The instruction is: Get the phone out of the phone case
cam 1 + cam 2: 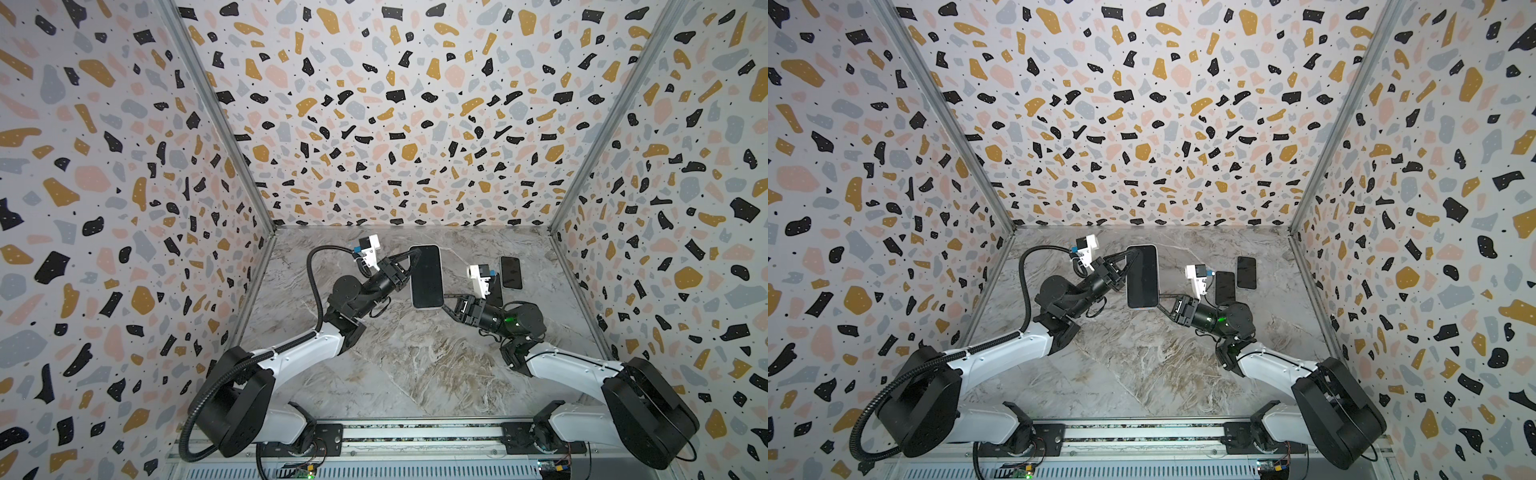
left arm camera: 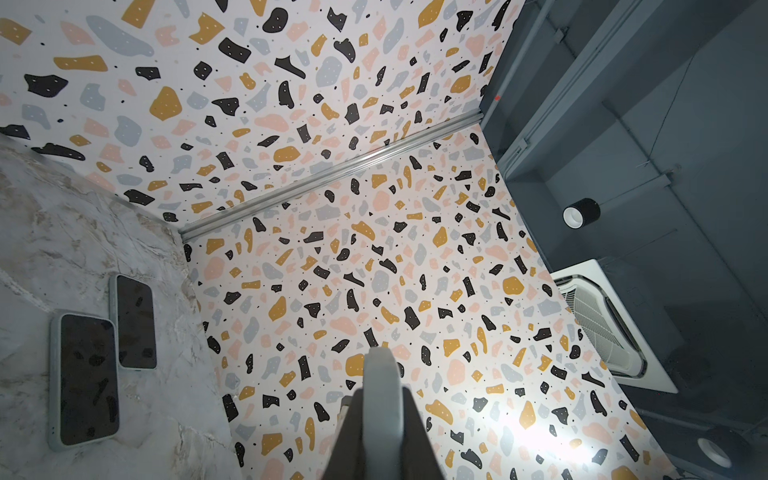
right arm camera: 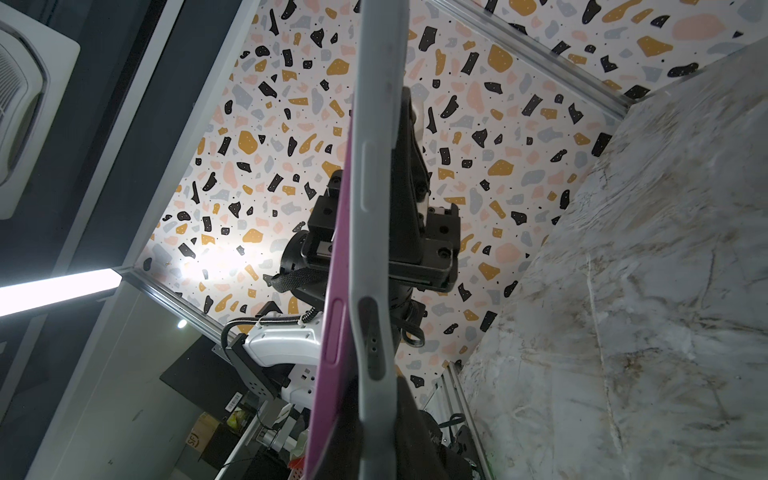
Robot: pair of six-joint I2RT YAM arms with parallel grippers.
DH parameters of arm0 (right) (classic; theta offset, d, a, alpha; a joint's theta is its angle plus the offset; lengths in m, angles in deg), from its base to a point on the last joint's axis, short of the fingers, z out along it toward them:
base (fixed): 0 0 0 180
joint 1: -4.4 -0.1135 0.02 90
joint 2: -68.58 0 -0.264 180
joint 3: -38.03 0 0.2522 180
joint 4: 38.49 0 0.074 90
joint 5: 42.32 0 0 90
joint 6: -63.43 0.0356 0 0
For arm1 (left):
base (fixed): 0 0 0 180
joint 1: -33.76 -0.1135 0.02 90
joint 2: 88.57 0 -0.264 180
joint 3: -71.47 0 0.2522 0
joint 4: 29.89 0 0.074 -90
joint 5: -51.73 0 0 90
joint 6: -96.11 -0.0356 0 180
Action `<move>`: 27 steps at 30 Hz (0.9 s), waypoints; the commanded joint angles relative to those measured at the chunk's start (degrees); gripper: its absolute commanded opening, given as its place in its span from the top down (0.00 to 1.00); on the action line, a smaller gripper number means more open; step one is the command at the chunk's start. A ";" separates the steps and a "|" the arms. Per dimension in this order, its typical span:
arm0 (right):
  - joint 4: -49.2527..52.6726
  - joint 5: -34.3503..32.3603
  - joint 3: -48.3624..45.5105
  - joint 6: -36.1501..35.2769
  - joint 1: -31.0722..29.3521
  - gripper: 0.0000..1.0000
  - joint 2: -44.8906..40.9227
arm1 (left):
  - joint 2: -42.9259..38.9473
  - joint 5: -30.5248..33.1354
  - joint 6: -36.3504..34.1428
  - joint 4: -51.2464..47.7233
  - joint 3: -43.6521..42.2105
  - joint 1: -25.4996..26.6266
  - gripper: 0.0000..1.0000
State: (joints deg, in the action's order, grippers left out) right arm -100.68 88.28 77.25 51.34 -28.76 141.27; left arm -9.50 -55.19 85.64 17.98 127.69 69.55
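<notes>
Phone (image 1: 426,276) in its case (image 3: 376,166) hung above the tabletop (image 1: 395,365), screen up, between both arms. We noted the left claw (image 1: 408,261) pressed together on the grey case at one long edge. The right claw (image 1: 445,302) pinched the case at the near corner. In the right wrist view the pink phone edge stood apart from the case there. Two other phones (image 1: 1246,272) lay flat on the tabletop, off to the right.

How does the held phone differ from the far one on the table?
The held phone is lifted, gripped by left hand and right hand; the far phone lies flat, untouched. The held phone's pink edge shows beside its grey case; the far phone shows none. Both screens are dark.
</notes>
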 commanded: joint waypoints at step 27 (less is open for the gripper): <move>-1.11 -1.66 -1.72 1.19 -0.05 1.00 -5.05 | -10.61 8.31 -24.21 -25.73 2.91 1.39 0.06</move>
State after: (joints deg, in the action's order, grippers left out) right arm -97.77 86.90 75.19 52.46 -28.83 138.93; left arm -16.73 -50.56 70.54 -0.40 127.49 70.68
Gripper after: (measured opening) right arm 0.135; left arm 0.932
